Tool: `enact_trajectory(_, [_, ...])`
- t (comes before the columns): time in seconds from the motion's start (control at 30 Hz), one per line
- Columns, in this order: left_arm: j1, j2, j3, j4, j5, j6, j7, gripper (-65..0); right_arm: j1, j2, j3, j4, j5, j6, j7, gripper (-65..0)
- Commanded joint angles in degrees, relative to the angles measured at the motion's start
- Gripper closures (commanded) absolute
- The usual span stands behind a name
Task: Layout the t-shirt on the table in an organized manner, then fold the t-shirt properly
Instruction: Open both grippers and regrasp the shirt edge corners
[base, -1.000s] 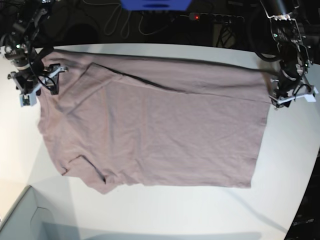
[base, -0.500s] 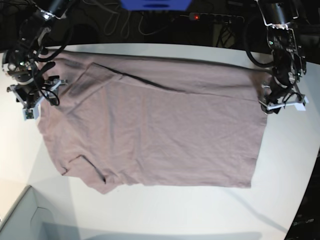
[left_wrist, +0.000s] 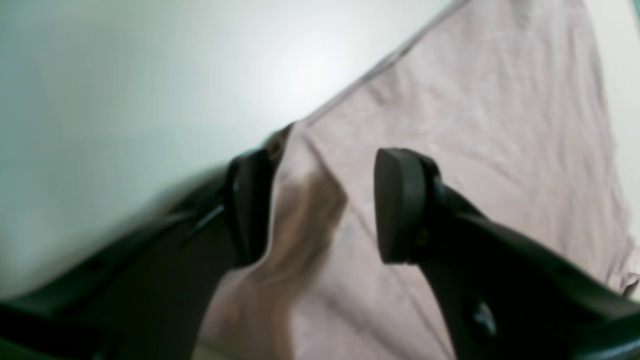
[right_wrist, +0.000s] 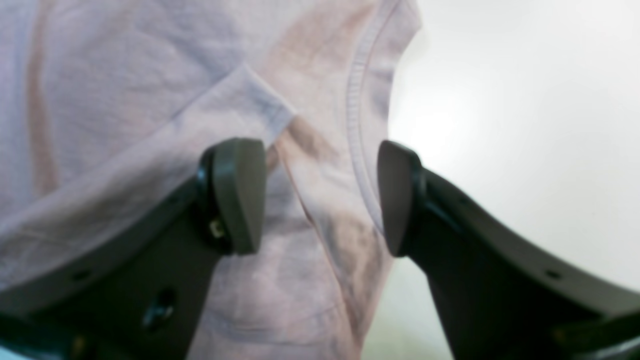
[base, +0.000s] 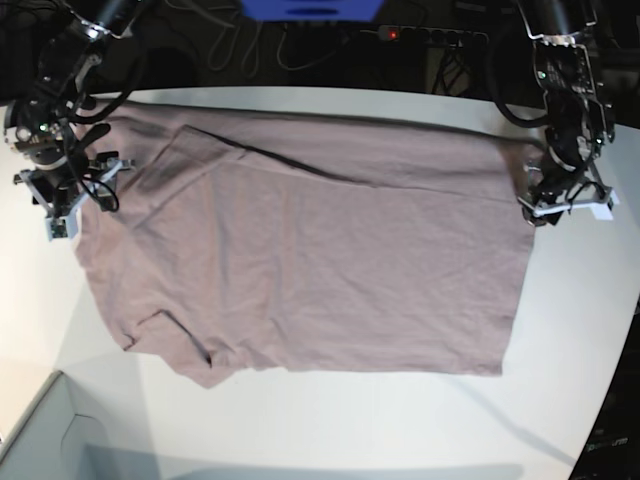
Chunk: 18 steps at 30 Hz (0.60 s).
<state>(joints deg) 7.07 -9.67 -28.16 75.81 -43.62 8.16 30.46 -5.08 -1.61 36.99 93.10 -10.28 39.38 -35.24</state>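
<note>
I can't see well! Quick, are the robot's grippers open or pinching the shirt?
Left gripper: open, at the t-shirt edge, not pinching it.
Right gripper: open, over the shirt's collar, holding nothing.

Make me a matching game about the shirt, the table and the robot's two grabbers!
Things:
1. t-shirt
2. table
3. left gripper
4. right gripper

Descriptions:
A. smooth and white
B. jaws open over the shirt's neckband edge
C. dusty mauve, spread out flat
D. jaws open over a plain corner of the shirt

Pairs: 1-C, 2-A, 3-D, 4-B
</note>
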Motion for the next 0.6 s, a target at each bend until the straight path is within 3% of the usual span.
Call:
enact_trajectory(0.0, [-0.3,-0.7,-0.2,1.2,-0.3,-0.3,-0.7,-32.1,0.6,0.5,0.1,0.9,0.4,0.6,1.4,-35.8])
enact_trajectory(0.33, [-0.6,-0.7,-0.2,1.0,-0.3,-0.4,-0.7,0.0,0.6,0.5,0.1,0.8,0.4,0.6,1.5,-35.8])
enact_trajectory(0.57, [-0.2,-0.7,-0.2,1.7,-0.6,-0.5,-0.7,0.0,3.5,0.5,0.2,0.0,0.3,0.6,1.4,-35.8])
